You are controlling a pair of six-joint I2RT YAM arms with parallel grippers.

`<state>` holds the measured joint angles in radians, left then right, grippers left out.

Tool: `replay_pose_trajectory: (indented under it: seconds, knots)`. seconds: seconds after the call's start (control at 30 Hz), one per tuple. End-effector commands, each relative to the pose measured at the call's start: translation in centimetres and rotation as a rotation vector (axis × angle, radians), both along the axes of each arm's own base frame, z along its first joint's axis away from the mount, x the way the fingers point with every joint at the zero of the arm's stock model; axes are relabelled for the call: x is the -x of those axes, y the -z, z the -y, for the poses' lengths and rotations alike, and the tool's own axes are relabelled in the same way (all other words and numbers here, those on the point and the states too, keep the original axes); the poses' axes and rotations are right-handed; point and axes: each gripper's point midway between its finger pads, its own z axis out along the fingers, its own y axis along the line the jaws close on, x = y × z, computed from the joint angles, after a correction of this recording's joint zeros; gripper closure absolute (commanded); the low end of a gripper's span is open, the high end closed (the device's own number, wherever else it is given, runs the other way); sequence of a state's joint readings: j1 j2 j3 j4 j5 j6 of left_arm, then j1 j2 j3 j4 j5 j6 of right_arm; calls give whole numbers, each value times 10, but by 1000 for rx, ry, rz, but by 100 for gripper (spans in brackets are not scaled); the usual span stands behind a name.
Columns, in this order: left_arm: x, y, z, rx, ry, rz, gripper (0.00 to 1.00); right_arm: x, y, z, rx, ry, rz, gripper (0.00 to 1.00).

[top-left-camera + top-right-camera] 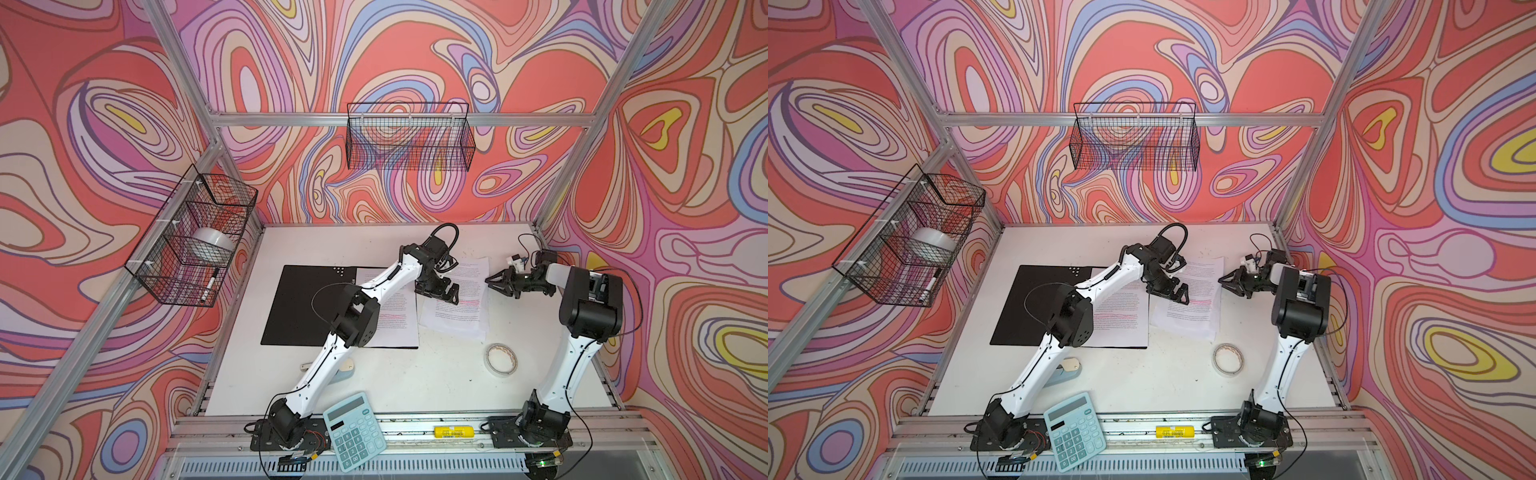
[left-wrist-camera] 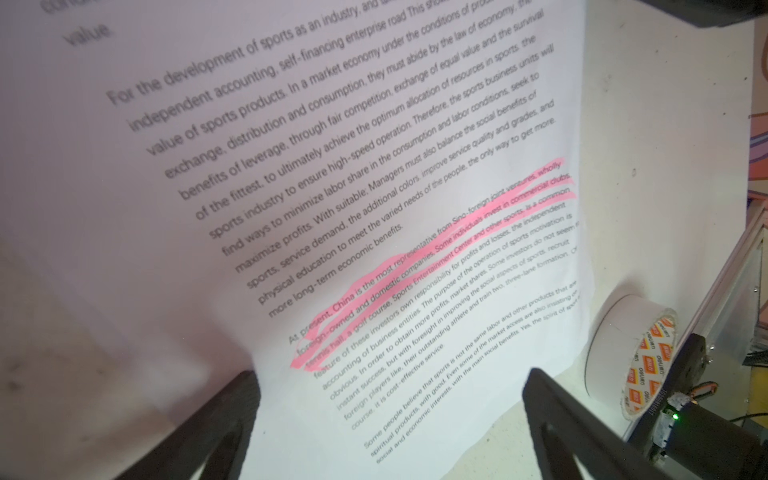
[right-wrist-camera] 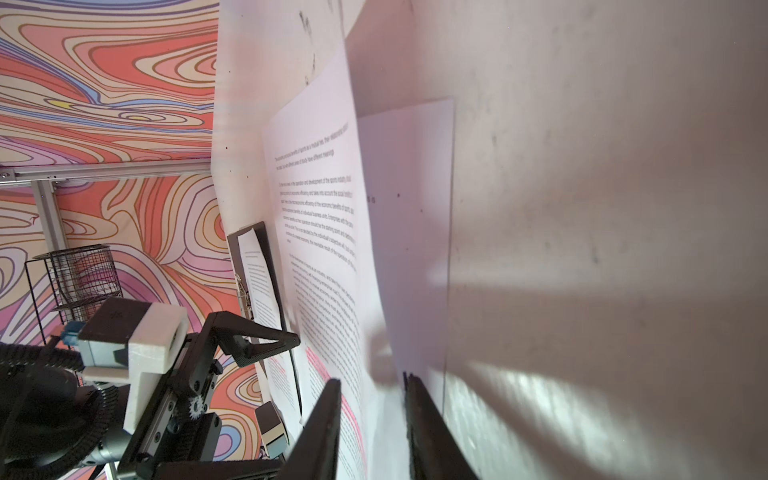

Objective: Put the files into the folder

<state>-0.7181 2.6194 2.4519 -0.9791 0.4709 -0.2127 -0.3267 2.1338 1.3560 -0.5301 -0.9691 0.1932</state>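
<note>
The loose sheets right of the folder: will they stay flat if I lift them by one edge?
Probably floppy: the top sheet bows up near the right gripper. The stack lies fanned, corners offset, so sheets may slide apart. Likely light, thin paper.

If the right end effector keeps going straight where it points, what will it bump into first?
Probably the files: their near edge lies between the open jaws of the right end effector, so the paper comes first. Depth is hard to judge here.
</note>
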Motion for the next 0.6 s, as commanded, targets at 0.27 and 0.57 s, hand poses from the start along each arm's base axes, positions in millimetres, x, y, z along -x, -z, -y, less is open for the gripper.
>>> replay_pose_trajectory:
  seconds: [0.27, 0.57]
  knots:
    - [-3, 4, -13, -51, -10, 4, 0, 5, -26, -2, 23, -24, 60, 73]
    - [-2, 2, -12, -43, -10, 2, 0, 10, -26, -10, -39, -41, 62, 77]
